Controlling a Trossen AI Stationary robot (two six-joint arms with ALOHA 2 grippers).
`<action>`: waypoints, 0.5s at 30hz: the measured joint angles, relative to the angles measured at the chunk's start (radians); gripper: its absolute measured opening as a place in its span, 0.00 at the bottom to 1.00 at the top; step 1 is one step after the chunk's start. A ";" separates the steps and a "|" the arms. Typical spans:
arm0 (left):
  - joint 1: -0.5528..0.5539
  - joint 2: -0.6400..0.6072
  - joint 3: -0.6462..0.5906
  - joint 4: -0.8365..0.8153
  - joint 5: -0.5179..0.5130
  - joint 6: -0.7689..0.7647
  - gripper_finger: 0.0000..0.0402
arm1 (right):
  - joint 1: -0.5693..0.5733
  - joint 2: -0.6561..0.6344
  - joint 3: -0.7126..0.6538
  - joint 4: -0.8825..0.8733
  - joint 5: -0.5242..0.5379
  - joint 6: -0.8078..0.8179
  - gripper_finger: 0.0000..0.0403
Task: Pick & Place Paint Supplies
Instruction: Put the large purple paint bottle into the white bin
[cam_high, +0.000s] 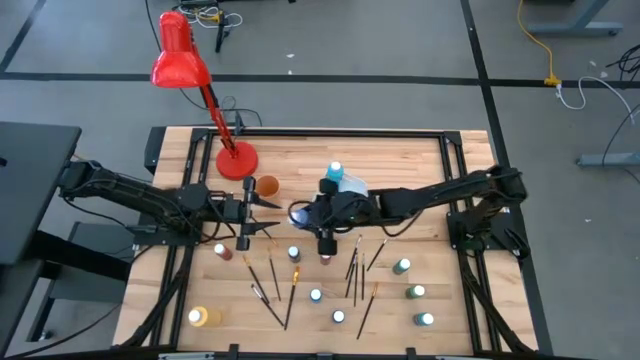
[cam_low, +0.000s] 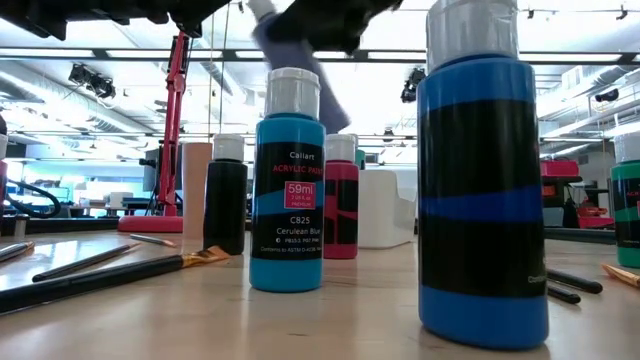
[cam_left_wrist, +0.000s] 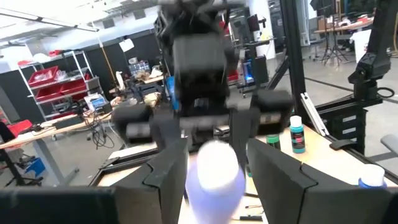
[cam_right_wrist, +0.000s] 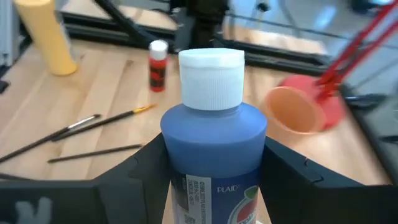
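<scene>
Handover of a white-capped blue plastic paint bottle (cam_right_wrist: 213, 143) above the wooden surface (cam_high: 420, 160).
Right claw (cam_right_wrist: 211, 180) clamps it; left claw (cam_left_wrist: 214, 168) stands open, short of its cap. Next, probably, the right takes it to the white container.

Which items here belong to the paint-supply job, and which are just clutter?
Job items: blue paint bottle held in the right pincer; other paint bottles; brushes; yellow bottle; white container.

Clutter: red desk lamp; orange cup.
</scene>
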 joint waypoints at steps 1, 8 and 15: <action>0.000 0.000 0.000 0.000 0.000 0.000 0.44 | 0.008 -0.022 0.000 -0.035 0.035 0.003 0.49; 0.000 0.000 0.000 -0.001 0.037 -0.002 0.44 | 0.073 -0.145 -0.039 -0.166 0.237 0.009 0.49; 0.000 0.000 0.000 -0.002 0.041 0.001 0.44 | 0.109 -0.309 -0.178 -0.138 0.389 0.041 0.49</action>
